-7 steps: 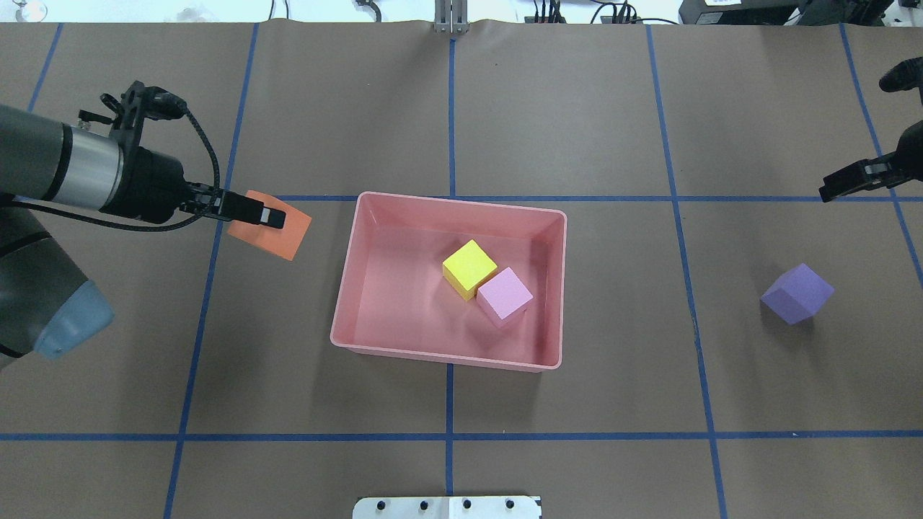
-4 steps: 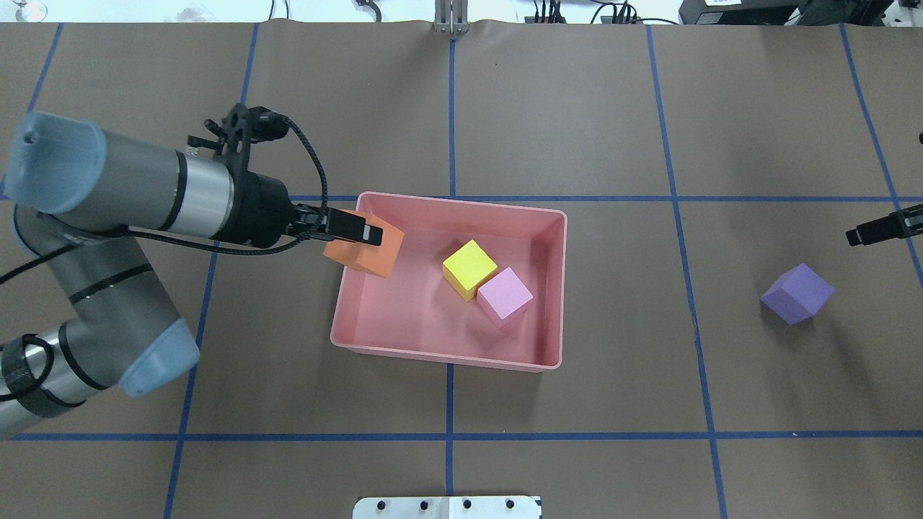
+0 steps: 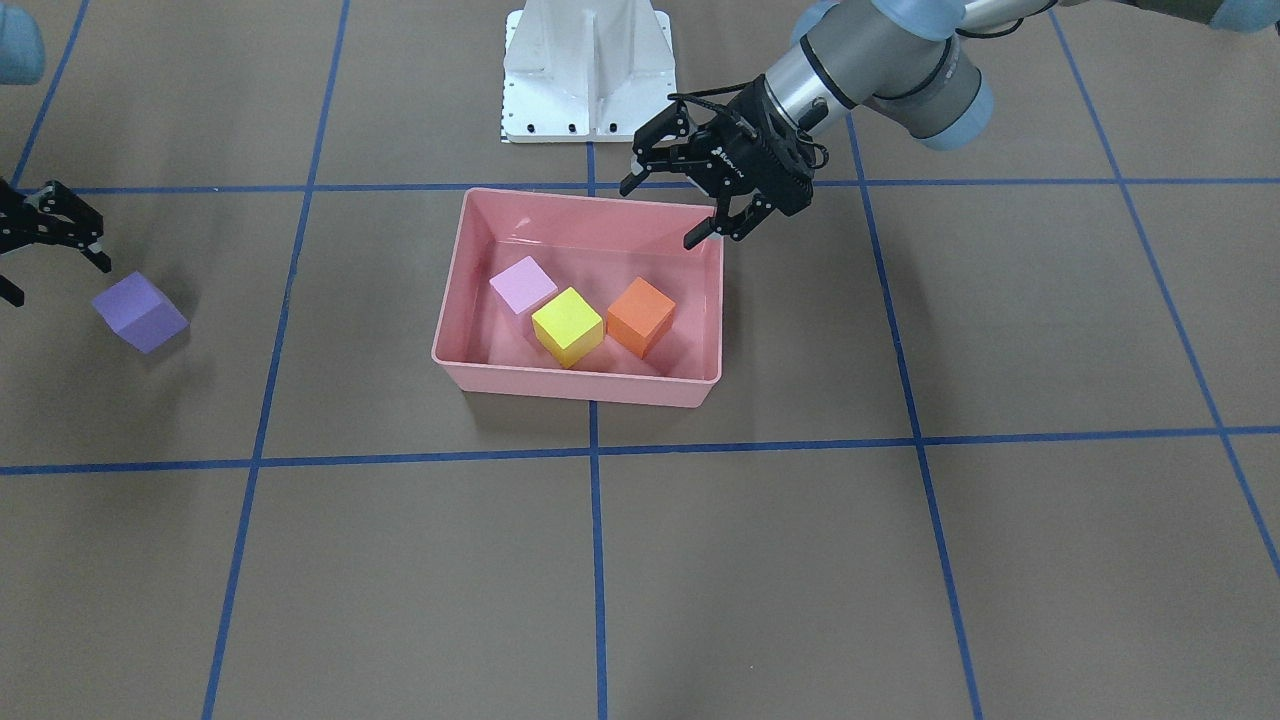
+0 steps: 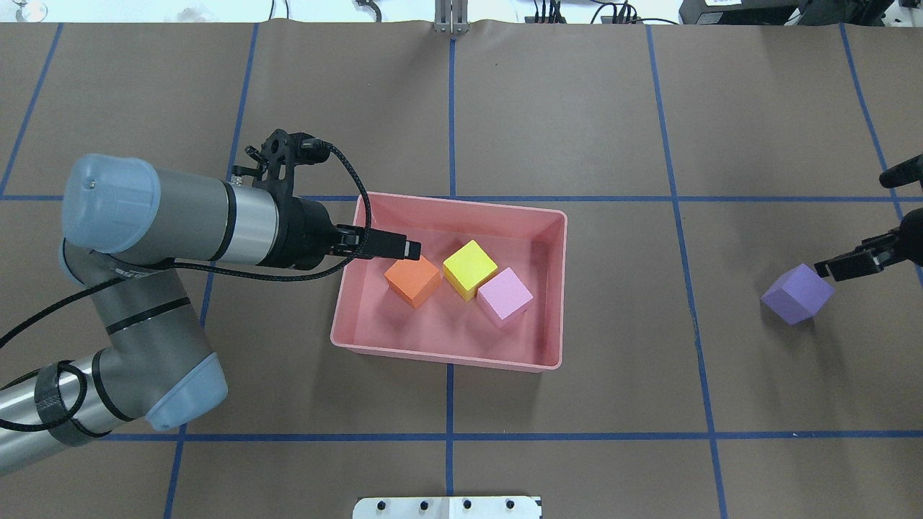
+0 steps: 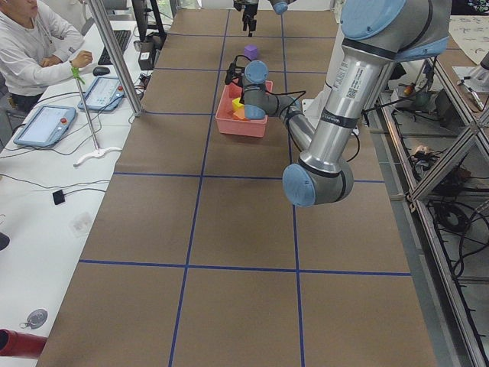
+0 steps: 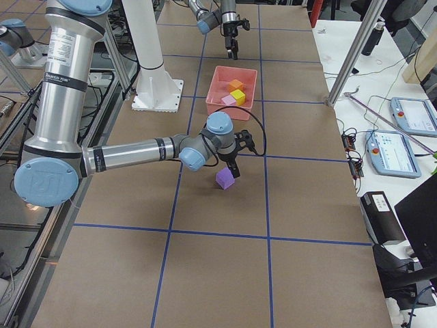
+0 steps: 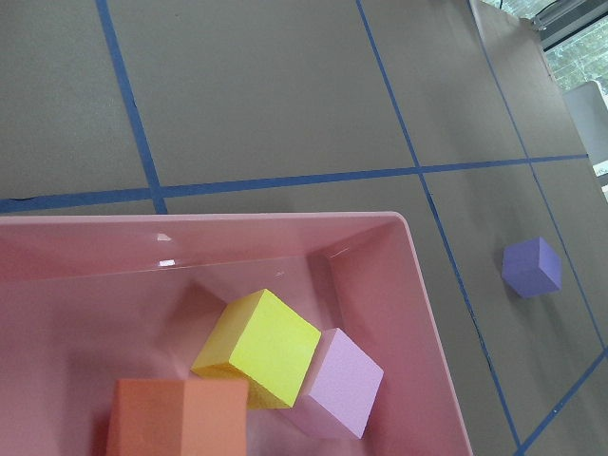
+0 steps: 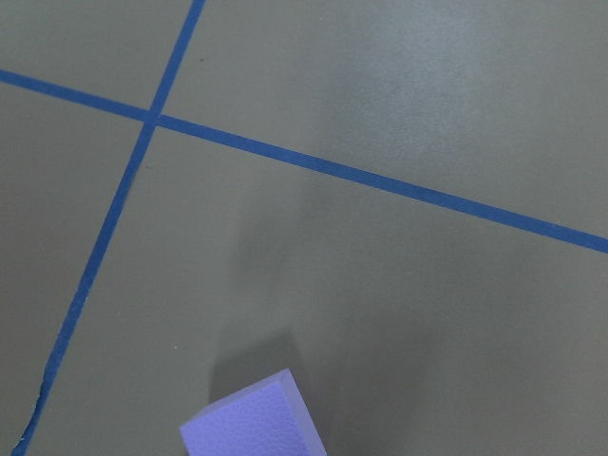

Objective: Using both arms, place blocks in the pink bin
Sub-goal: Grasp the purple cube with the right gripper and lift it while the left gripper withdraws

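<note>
Bin [image 4: 447,358] is lying under the open, empty left gripper [image 4: 409,249]; right gripper [image 4: 828,270] is gaping empty beside the purple block [image 4: 797,293], toward the right edge.

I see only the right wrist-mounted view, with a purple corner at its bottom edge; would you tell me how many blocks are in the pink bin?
Observer: Three. The orange block, the yellow block and the light pink block lie inside the pink bin.
Operator: Thank you. What is the left tool doing?
Observer: The left tool hangs open and empty over the bin's end on the robot's left side.
Operator: And does my right tool have the purple one?
Observer: No. The right tool is open, just above the purple block, which lies outside the bin.
</note>
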Controlling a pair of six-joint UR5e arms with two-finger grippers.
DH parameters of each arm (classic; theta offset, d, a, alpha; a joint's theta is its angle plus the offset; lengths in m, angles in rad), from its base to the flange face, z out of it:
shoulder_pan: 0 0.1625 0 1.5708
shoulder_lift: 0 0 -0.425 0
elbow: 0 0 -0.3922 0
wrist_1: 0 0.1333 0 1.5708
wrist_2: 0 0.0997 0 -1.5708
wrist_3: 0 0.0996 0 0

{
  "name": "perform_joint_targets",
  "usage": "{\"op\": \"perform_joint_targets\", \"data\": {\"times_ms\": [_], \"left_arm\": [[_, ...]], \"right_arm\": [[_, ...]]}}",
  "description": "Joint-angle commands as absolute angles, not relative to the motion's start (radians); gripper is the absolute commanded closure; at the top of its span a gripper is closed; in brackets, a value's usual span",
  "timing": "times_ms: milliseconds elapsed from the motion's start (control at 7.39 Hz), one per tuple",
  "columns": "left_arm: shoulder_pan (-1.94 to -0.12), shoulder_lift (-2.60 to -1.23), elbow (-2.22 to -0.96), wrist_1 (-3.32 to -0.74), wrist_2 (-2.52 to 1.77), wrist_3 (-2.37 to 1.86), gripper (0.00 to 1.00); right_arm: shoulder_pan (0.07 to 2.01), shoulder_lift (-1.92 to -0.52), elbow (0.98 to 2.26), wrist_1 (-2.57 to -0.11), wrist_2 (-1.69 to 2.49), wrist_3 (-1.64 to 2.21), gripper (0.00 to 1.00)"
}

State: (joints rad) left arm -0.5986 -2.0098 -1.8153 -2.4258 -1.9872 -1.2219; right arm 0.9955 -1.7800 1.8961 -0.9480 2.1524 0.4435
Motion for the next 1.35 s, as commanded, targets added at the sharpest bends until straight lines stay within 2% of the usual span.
{"op": "perform_joint_targets", "data": {"times_ms": [0, 947, 1082, 1217], "left_arm": [[-0.601, -2.005, -1.816, -2.427, -1.985, -1.218, 0.00], [-0.594, -2.002, -1.818, -2.427, -1.982, -1.218, 0.00], [-0.594, -2.002, -1.818, -2.427, -1.982, -1.218, 0.00], [-0.594, -2.002, -1.818, -2.428, -1.982, -1.218, 0.00]], "right_arm": [[0.872, -1.775, 1.882, -0.925, 2.030, 0.445, 0.00], [0.859, -1.783, 1.743, -0.796, 2.037, 0.387, 0.00], [0.833, -1.775, 1.724, -0.795, 2.025, 0.403, 0.05], [0.828, -1.773, 1.729, -0.795, 2.026, 0.457, 0.51]]}}
